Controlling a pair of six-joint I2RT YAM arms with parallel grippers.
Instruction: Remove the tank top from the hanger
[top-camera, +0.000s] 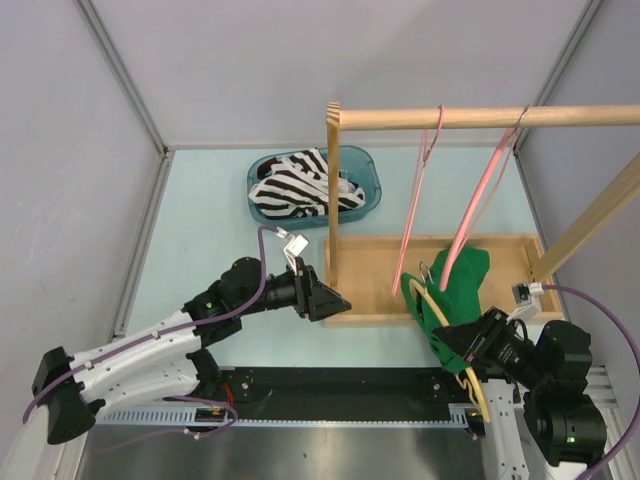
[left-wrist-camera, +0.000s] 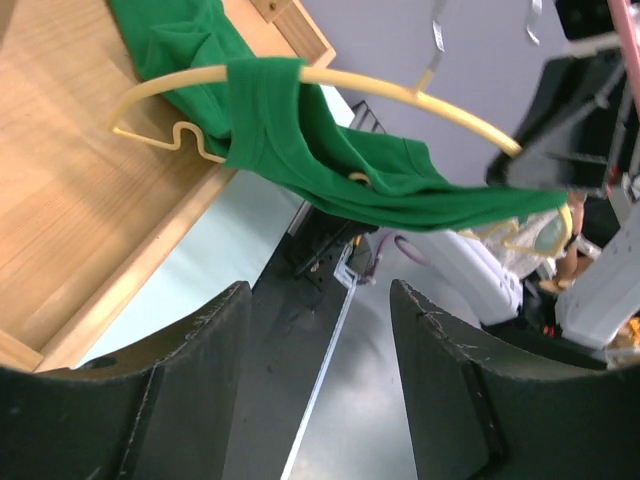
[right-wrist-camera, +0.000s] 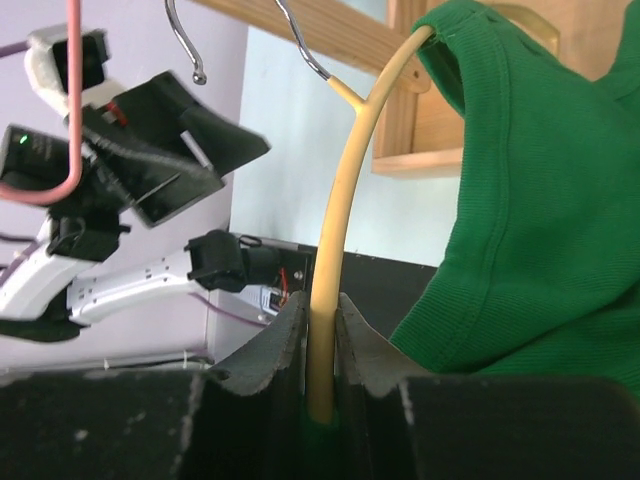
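Right wrist view: the green tank top (right-wrist-camera: 540, 200) drapes over the yellow hanger (right-wrist-camera: 345, 180), bunched just right of the right gripper (right-wrist-camera: 320, 325), whose fingers are clenched on the hanger's arm. The left gripper (left-wrist-camera: 318, 300) is released and empty; the top hangs ahead of and above its fingers, across the edge of the tray (left-wrist-camera: 70, 230).

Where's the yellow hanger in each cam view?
Top external: lower right, the yellow hanger pokes out below the green tank top.
Left wrist: it arcs across the upper middle, above the open left fingers.
Right wrist: centre, a near-vertical bar pinched between the right fingers.
Shared landmark: the tank top draped on it, seen in all three.
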